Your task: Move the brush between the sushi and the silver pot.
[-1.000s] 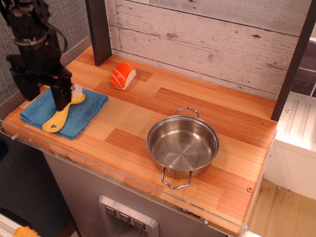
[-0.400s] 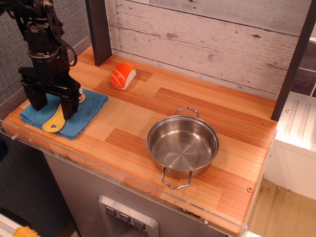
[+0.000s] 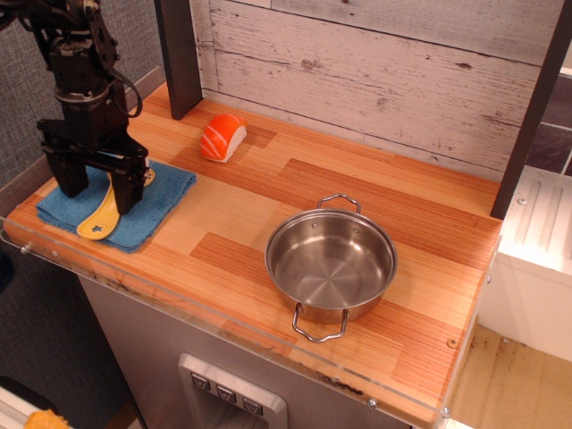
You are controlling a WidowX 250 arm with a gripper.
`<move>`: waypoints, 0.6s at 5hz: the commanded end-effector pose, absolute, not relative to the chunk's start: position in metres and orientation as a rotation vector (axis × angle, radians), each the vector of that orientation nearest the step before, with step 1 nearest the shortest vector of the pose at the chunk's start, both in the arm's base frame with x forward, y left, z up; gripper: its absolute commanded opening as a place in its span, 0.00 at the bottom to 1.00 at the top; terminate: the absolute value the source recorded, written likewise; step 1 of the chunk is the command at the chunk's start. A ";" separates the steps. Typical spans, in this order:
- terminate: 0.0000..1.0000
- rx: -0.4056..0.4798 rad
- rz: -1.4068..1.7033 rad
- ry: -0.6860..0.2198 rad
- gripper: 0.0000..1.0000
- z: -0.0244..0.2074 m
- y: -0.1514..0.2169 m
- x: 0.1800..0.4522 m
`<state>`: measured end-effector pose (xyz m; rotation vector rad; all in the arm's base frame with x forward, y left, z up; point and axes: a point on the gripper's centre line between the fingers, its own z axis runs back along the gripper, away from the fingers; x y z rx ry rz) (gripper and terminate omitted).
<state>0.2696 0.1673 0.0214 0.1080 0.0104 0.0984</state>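
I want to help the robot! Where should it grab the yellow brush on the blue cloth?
Probably the narrow handle middle of the brush, coming straight down. It lies flat on the blue cloth, so only its long sides are free to pinch. The open end effector already straddles it.

A toy kitchen: wooden counter [image 3: 357, 192], silver pot [image 3: 331, 262], sushi [image 3: 222, 136].

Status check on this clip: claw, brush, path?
Claw open, straddling brush on blue cloth. Brush not lifted. Counter between sushi and pot unobstructed.
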 end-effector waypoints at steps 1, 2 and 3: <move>0.00 0.137 0.066 -0.035 1.00 0.037 0.163 0.281; 0.00 0.126 0.061 -0.045 0.00 0.037 0.158 0.281; 0.00 0.126 0.046 -0.048 0.00 0.039 0.154 0.282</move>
